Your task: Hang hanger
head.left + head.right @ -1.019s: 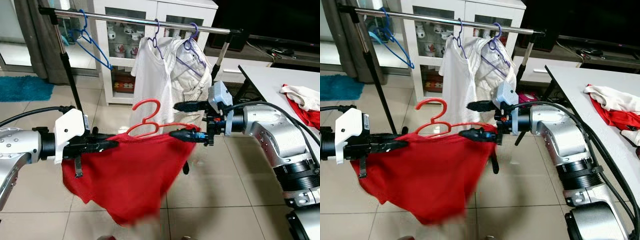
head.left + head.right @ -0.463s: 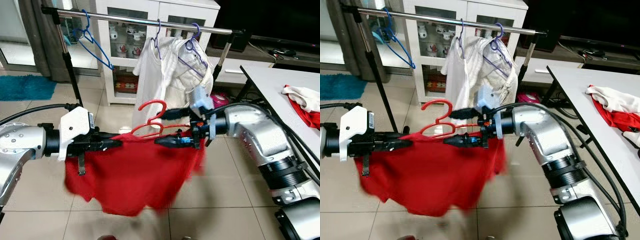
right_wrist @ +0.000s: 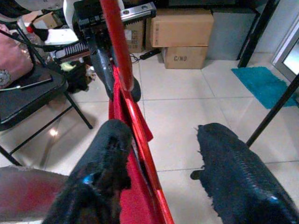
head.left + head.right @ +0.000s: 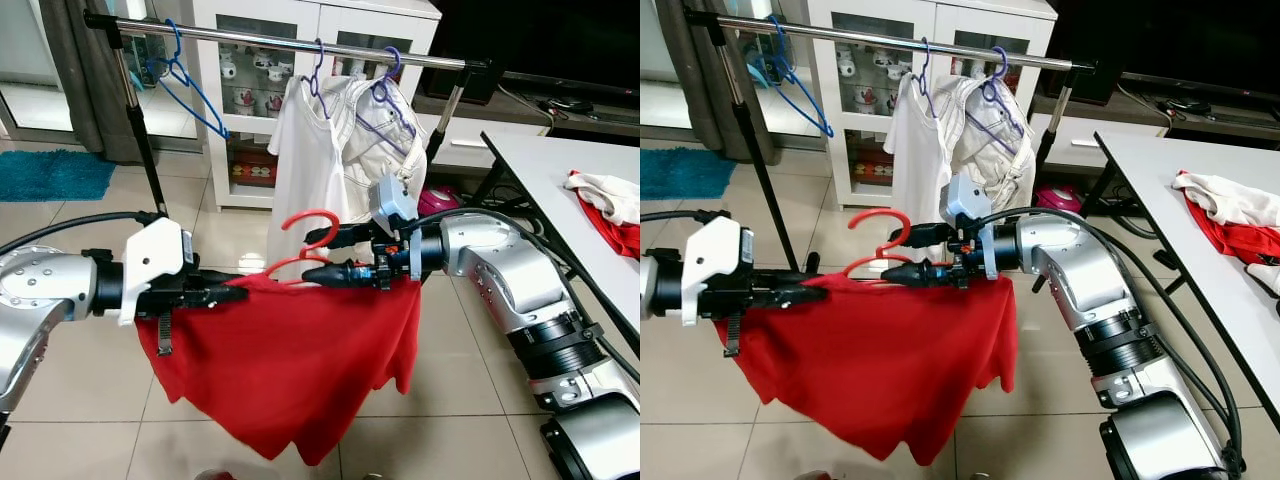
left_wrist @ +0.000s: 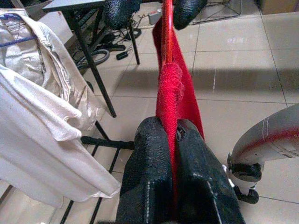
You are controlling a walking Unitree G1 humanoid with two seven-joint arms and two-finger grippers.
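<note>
Below the rail (image 4: 300, 42), our left gripper (image 4: 238, 292) pinched the shirt (image 4: 290, 370) on the hanger (image 4: 305, 245); our right gripper (image 4: 318, 258) stood spread around it (unclamped), so lifting might tip it loose.

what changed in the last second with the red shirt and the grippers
The right gripper slid toward the robot's left along the red hanger, from the shirt's far shoulder to near the hook; its fingers are open around the hanger. The red shirt now hangs smoother. The left gripper stays shut on the shirt's other shoulder. The rail and white clothes are unchanged.
</note>
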